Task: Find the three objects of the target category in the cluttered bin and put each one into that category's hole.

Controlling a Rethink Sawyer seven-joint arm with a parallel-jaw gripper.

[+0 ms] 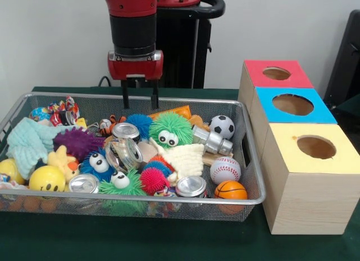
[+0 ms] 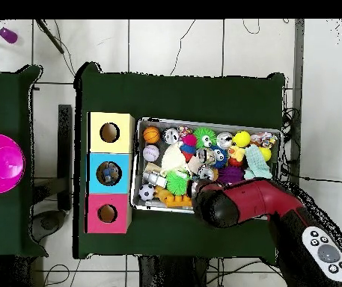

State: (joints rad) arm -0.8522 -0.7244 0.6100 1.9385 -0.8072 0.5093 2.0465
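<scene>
The silver wire-mesh bin (image 1: 251,160) is full of toys; it also shows in the overhead view (image 2: 138,196). No transparent water bottle shows in either view. My gripper (image 1: 139,97) hangs above the bin's far rim, over a blue fuzzy ball (image 1: 139,124), open and empty. In the overhead view the red arm (image 2: 226,203) hides it. The hole (image 1: 292,104) in the blue-topped box is to the bin's right. In the overhead view the hole (image 2: 108,173) has something dark and mottled inside that I cannot identify.
A red-topped box (image 1: 295,80) and a yellow-topped box (image 1: 337,162) flank the blue one. The bin holds silver cans (image 1: 191,186), a grey metal flask (image 1: 211,140), a soccer ball (image 1: 222,126), a baseball (image 1: 225,170), fuzzy toys and a green cloth (image 1: 25,143).
</scene>
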